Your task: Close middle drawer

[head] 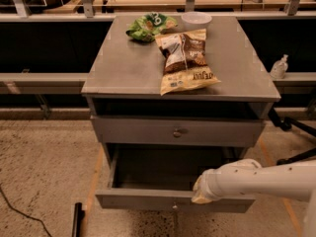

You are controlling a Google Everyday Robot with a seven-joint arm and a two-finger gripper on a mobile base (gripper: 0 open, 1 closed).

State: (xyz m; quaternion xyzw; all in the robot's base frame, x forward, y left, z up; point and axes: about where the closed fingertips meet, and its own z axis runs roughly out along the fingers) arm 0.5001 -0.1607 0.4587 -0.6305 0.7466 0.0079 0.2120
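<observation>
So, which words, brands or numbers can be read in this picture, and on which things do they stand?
Brown and yellow chip bag: upside-down print, too blurred to read.
Green bag: white mark, unreadable.
Gripper, at the front of the open drawer: no text on either.

Smooth white tubular arm [261, 179] ends in a cream gripper [201, 194] at the open drawer [143, 199] front.
</observation>
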